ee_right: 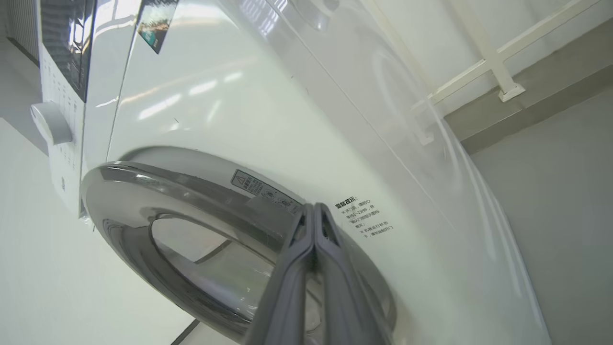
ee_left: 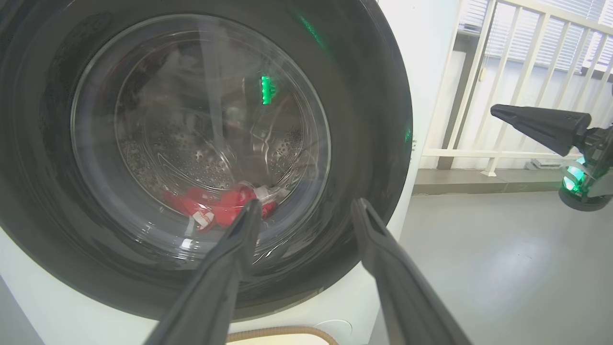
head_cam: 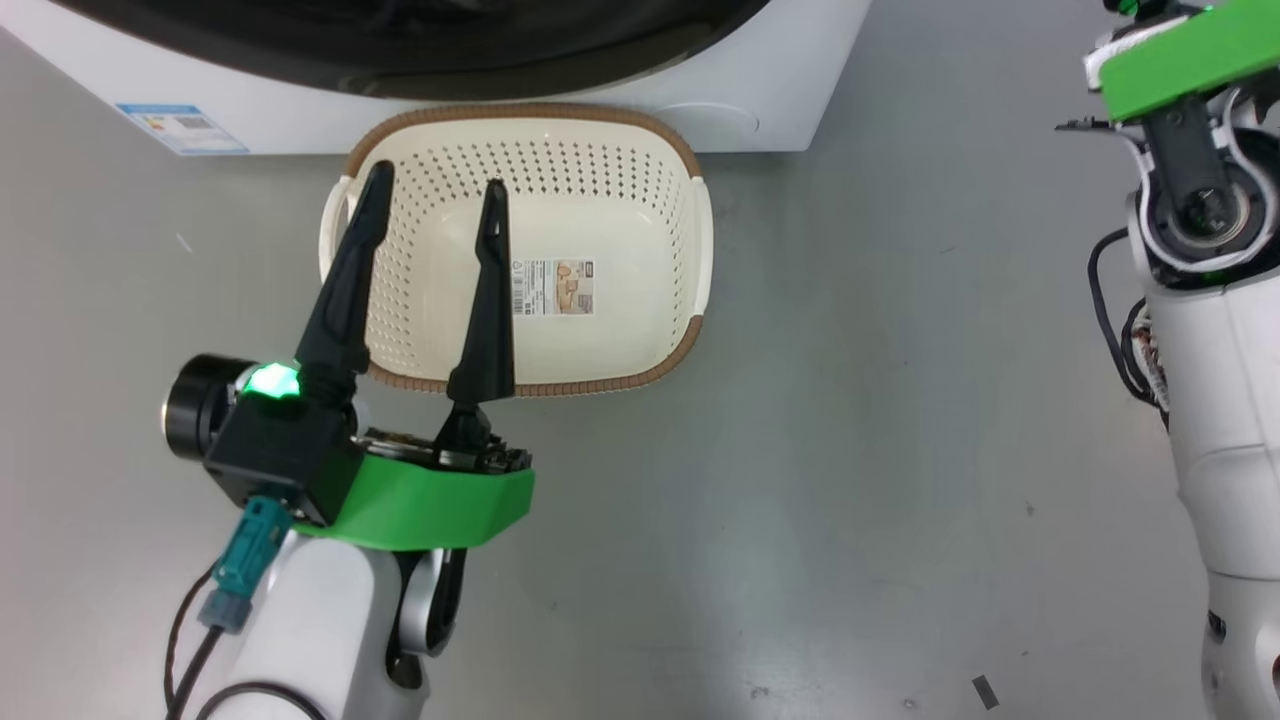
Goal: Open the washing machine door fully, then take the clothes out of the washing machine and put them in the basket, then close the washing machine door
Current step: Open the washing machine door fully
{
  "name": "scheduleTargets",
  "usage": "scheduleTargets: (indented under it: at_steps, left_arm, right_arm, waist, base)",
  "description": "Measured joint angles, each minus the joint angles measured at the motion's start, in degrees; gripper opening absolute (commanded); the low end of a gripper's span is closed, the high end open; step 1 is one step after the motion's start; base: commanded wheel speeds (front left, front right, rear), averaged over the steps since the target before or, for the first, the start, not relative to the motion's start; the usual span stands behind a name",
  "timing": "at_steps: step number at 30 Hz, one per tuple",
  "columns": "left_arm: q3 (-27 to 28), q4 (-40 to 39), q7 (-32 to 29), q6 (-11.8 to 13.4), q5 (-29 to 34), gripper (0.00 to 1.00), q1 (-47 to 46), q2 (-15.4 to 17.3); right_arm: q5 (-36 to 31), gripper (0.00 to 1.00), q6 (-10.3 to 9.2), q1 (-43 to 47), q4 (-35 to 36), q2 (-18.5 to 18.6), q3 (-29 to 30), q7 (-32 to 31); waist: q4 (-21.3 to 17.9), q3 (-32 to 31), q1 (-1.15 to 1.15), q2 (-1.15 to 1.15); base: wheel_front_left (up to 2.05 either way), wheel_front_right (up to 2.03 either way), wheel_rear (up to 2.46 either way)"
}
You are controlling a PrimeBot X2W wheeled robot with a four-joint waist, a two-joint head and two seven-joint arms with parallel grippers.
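Three views, and each gives you something the others lack. From the head, you see the left gripper (head_cam: 437, 180) spread wide and empty over the basket (head_cam: 520, 112). The basket sits on the grey floor (head_cam: 850, 450) just in front of the washing machine (head_cam: 790, 80), with a label sticker (head_cam: 553, 287) on its bottom.

The left wrist view adds the front of the machine. There the washing machine door (ee_left: 373, 143) lies shut against it, and through the glass you see the clothes (ee_left: 215, 206), red, at the bottom of the drum (ee_left: 191, 158). In that same view the right gripper (ee_left: 494, 111) hangs off to the side, fingers pressed together and holding nothing.

The right wrist view puts those closed tips right by the door's rim, near a warning label (ee_right: 261, 187); you cannot tell whether they touch. The floor is smooth and faintly glossy, and beyond the machine a white railing (ee_left: 527, 48) stands on a raised ledge.
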State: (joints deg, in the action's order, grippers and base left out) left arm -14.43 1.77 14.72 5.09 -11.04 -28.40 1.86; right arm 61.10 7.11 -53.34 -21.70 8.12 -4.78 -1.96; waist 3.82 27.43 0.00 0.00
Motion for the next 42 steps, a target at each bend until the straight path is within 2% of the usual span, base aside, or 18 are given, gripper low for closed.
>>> scheduleTargets:
  at_steps: [5, 24, 42]
  left_arm:
    - [-0.18, -1.08, 0.01, 0.04, 0.41, 1.0, 0.01, 0.18]
    - [-1.86, -1.97, 0.01, 0.49, 0.48, 1.0, -0.01, 0.22]
    - [-2.82, -2.34, 0.01, 0.59, -0.55, 1.0, -1.22, 0.12]
  right_arm:
    - [6.12, 0.0, 0.0, -1.95, -0.02, 0.89, 0.53, -4.63]
    - [16.57, 0.0, 0.0, -10.09, -7.3, 1.34, 4.01, -15.6]
    - [16.84, 0.0, 0.0, -16.5, -14.04, 0.63, 3.56, -18.31]
  waist:
    - [0.8, 1.17, 0.0, 0.0]
    - [3.6, 4.11, 0.0, 0.0]
    - [6.63, 6.33, 0.0, 0.0]
  base:
    - [0.0, 0.0, 0.0]
    - [0.0, 0.0, 0.0]
    - [0.0, 0.0, 0.0]
